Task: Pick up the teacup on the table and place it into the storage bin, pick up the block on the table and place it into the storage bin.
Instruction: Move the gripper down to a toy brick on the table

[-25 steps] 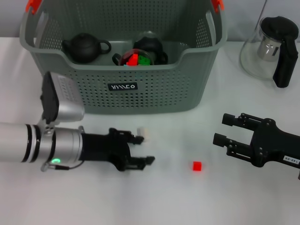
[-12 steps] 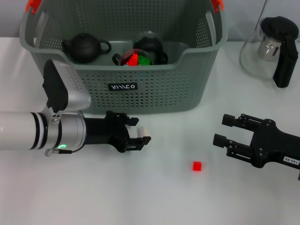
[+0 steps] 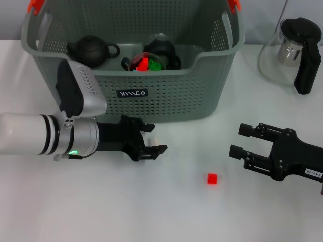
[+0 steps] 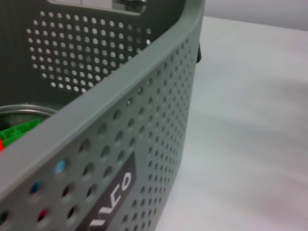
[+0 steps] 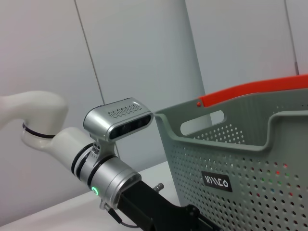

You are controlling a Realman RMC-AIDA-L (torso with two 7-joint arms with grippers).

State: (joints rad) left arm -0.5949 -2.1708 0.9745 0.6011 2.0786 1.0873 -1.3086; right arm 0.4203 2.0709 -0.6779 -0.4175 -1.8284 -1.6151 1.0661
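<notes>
Left arm stretched in from the left side, sloping down and low, white forearm followed by a silver wrist with a green light and a camera block on top. Left pincer (image 3: 151, 139) black, pointing to the right, its two fingers (image 3: 154, 149) spread with a gap between them. Right arm coming in from the right edge, held higher than the left. Right pincer (image 3: 241, 139) black, pointing to the left, fingers (image 3: 251, 129) held apart and parallel, nothing between them
</notes>
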